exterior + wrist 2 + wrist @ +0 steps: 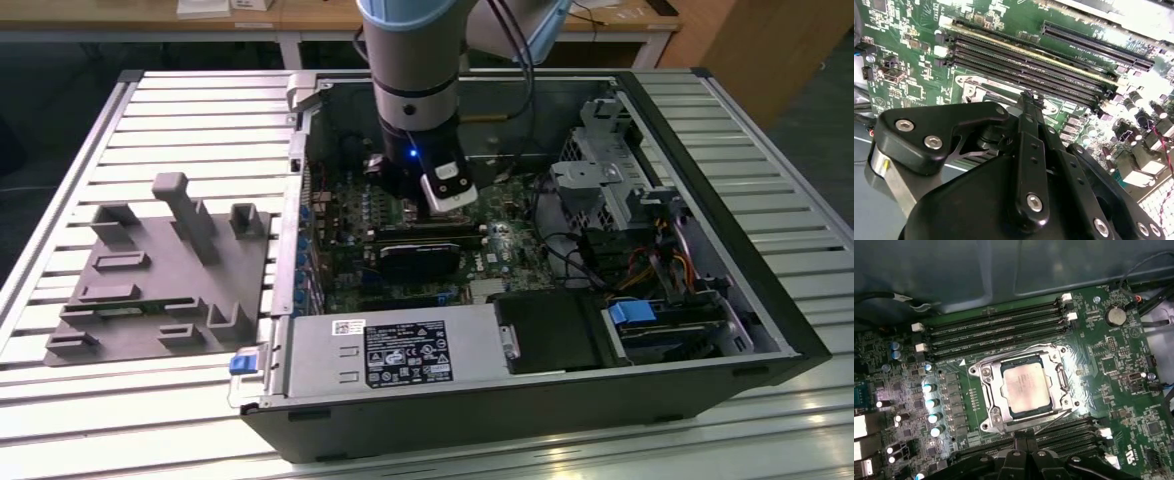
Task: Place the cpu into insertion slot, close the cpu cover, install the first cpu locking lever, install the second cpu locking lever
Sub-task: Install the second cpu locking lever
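Note:
The cpu (1026,385), a dull silver square, lies flat in the insertion slot (985,372) on the green motherboard. The cpu cover (995,399), a silver frame, lies down around the chip, which shows through its window. One thin wire lever (1004,351) runs along the slot's side by the memory slots, another (1054,422) along the opposite side; whether they are latched I cannot tell. My gripper (1023,444) hovers beside the slot on the second lever's side, fingertips together with nothing between them. In the second wrist view the gripper (1027,96) points at a corner of the slot (970,90). The exterior view has the arm (416,120) reaching down into the case.
Long black memory slots (994,325) flank the socket on both sides. A black-faced memory module stands in a slot near the arm. The case walls (667,130), drive cage (607,185) and power supply (394,355) hem in the board. A grey fixture (160,270) stands at the exterior view's left.

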Robot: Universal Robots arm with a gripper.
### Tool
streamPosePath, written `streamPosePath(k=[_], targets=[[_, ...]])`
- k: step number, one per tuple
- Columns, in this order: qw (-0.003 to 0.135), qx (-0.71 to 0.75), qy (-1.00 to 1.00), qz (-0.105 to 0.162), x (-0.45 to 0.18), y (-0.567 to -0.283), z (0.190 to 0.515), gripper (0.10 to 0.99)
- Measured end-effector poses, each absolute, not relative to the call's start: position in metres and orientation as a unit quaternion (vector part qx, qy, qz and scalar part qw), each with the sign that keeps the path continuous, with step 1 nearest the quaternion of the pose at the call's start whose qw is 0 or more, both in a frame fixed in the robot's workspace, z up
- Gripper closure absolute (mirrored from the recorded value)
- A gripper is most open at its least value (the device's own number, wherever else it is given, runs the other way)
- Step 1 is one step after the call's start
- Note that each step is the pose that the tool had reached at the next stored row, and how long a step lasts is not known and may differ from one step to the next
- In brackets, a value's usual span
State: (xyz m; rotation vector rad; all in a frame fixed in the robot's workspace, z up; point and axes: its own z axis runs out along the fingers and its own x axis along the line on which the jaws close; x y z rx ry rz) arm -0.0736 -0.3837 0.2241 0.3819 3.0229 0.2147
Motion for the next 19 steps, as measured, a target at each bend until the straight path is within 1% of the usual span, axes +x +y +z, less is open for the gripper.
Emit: streamPosePath(k=[6,12,19], targets=[[0.042,0.123,0.988,0.083,-0.075,-0.392,0.222,0.984],[0.038,0.116,0.987,0.105,-0.077,-0.395,0.218,0.984],[0.036,0.109,0.987,0.116,-0.080,-0.402,0.214,0.984]])
